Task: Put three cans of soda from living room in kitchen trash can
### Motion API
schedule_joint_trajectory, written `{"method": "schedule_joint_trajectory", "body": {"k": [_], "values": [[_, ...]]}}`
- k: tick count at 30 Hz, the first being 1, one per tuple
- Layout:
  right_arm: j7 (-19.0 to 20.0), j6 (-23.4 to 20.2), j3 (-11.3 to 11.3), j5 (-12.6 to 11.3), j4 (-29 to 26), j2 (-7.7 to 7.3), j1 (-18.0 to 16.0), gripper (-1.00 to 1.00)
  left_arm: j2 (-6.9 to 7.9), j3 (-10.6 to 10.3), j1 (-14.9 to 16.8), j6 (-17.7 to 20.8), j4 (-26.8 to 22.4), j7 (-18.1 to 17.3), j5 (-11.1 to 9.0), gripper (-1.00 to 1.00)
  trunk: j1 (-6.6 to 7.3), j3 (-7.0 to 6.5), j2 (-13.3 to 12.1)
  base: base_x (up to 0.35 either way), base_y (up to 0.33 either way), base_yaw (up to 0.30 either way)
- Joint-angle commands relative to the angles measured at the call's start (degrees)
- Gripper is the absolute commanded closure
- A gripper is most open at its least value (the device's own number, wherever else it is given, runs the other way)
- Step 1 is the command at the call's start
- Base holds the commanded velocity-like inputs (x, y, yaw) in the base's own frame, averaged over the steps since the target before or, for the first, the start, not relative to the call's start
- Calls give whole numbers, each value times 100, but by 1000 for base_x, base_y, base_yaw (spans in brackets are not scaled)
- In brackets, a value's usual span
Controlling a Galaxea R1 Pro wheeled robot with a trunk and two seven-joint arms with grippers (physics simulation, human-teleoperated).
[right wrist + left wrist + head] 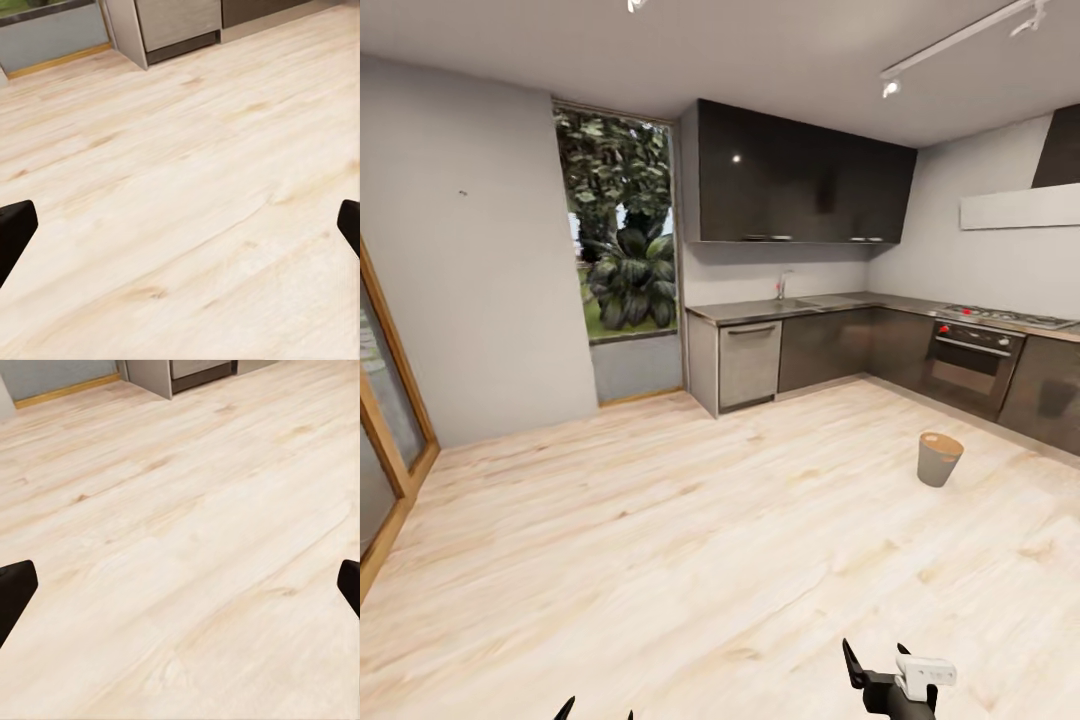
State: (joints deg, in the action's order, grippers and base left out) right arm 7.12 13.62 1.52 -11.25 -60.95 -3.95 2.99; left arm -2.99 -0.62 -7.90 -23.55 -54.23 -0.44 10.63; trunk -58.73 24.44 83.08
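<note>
Head view alone shows the tash can (pixel 940 458) near the oven (pixel 972 363).

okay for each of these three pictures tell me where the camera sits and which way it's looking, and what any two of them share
Head view: on the robot's head, facing the kitchen, trash can on the floor ahead to the right; right gripper and left gripper at the bottom edge.
Left wrist view: looking down over the wood floor between open fingertips.
Right wrist view: likewise, fingertips apart.
Shared: both wrist views show the dishwasher.

pale wood floor (pixel 187 547) | tool (pixel 180 589) fingers (pixel 13 589) spread apart, empty
</note>
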Motion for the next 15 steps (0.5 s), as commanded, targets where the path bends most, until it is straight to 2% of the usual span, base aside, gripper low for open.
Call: {"method": "schedule_joint_trajectory", "body": {"k": [1,15], "values": [[-3,0,2,0,2,0,0,-100,0,0,1,0,0,0,0,-100,0,0,0,272,-161,-10],[-8,0,17,0,4,-3,0,-100,0,0,2,0,0,0,0,-100,0,0,0,289,-126,-2]]}}
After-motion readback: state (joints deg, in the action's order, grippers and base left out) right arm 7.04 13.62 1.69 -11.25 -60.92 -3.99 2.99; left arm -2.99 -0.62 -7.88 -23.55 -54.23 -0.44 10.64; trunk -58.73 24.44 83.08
